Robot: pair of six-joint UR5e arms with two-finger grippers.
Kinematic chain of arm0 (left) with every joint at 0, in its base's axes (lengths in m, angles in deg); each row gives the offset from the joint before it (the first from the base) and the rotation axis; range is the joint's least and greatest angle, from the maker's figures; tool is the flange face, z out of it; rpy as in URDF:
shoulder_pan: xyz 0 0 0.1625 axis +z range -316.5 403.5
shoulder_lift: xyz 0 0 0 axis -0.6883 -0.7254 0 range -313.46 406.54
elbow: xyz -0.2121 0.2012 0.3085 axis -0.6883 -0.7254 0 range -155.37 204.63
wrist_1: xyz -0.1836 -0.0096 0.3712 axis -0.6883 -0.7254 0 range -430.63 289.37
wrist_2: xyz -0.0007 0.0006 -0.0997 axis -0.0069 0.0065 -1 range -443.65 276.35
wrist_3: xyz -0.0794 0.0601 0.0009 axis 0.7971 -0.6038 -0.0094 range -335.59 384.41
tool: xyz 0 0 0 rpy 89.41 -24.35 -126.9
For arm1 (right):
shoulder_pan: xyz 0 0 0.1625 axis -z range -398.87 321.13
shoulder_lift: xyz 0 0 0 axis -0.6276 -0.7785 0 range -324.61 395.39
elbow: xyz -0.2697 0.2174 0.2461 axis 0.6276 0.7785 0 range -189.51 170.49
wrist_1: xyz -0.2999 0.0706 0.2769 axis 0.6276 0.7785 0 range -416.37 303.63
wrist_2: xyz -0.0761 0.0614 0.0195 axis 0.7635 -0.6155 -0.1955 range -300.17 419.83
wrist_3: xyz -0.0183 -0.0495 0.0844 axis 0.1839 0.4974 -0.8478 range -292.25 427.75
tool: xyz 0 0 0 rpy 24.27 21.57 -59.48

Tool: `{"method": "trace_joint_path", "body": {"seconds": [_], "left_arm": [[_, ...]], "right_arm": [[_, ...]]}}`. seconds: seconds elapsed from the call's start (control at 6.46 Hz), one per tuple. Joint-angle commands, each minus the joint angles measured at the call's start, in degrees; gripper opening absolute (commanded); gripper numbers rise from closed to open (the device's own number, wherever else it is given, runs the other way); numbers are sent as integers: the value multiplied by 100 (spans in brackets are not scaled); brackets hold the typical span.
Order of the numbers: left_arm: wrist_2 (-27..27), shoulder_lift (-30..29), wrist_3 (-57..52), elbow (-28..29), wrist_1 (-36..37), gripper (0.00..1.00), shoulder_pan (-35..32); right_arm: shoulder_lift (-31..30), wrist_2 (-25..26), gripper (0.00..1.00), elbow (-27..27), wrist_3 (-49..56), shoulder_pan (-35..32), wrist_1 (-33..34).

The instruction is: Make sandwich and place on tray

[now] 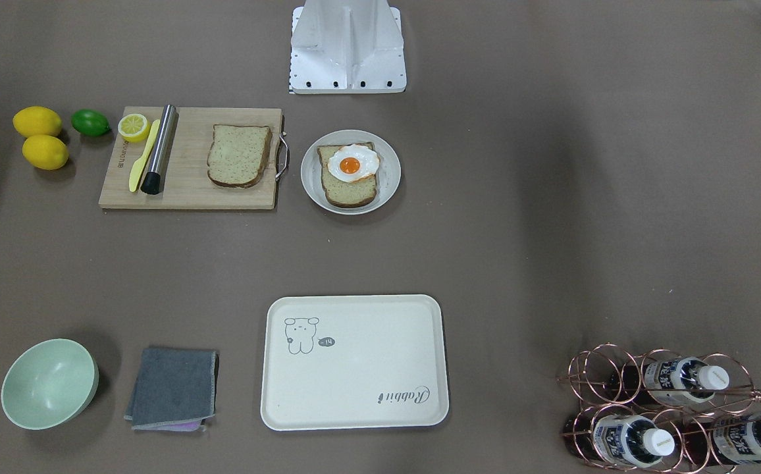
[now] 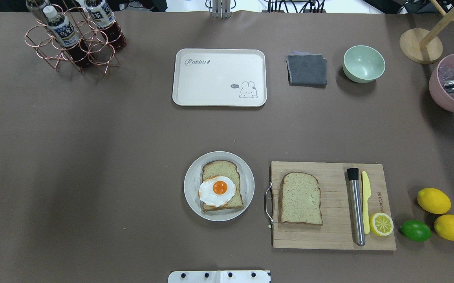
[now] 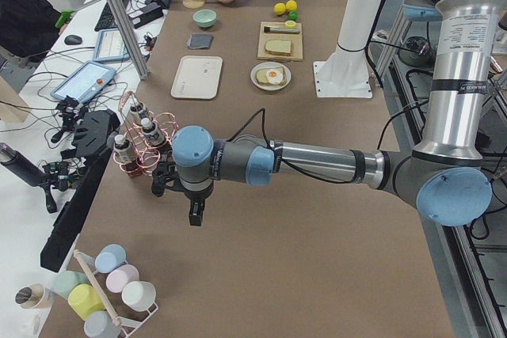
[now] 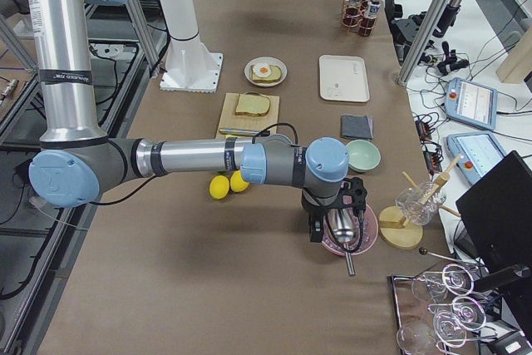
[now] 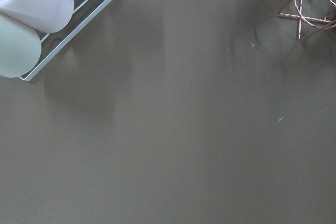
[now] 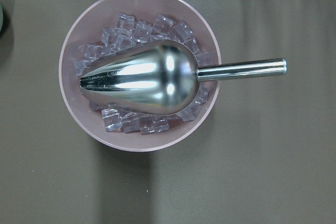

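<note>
**Sandwich parts lie apart on the brown table (image 2: 93,157).** One bread slice (image 2: 220,168) rests on a round white plate (image 2: 190,184) near the middle of the table's robot-side edge. The fried egg (image 2: 217,191) sits on top of it and overhangs the slice toward the robot's left.

The second bread slice (image 2: 300,198) lies flat on a wooden cutting board (image 2: 329,236), just beside the plate toward the table's right end. It shares the board with a steel muddler (image 2: 356,208), a yellow knife (image 2: 365,204) and a lemon half (image 2: 381,224). Two lemons (image 2: 433,200) and a lime (image 2: 415,230) sit off the board's right edge.

The tray (image 2: 219,78) lies by the middle of the far edge, well apart from both slices. A folded grey cloth (image 2: 306,70) and a pale green bowl (image 2: 363,63) sit to its right.

The left gripper (image 3: 195,218) hangs fingers-down over the table's left end, between a copper wire rack of bottles (image 3: 139,144) and a rack of pastel cups (image 3: 103,290). The right gripper (image 4: 316,230) hangs over a pink bowl (image 6: 73,103) of ice cubes (image 6: 126,24) with a steel scoop (image 6: 142,77), at the right end. Each gripper shows only from the side, so whether its jaws are released or clenched cannot be told.
</note>
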Motion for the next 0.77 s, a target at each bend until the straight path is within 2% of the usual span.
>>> {"method": "trace_joint_path", "body": {"seconds": [0.0,0.62], "left_arm": [[-4,6,6,7,-96,98,20],[-74,-38,129,-185,-105,98,29]], "right_arm": [[9,9,100,9,13,0,0],[18,9,100,-96,48,26,-35]]}}
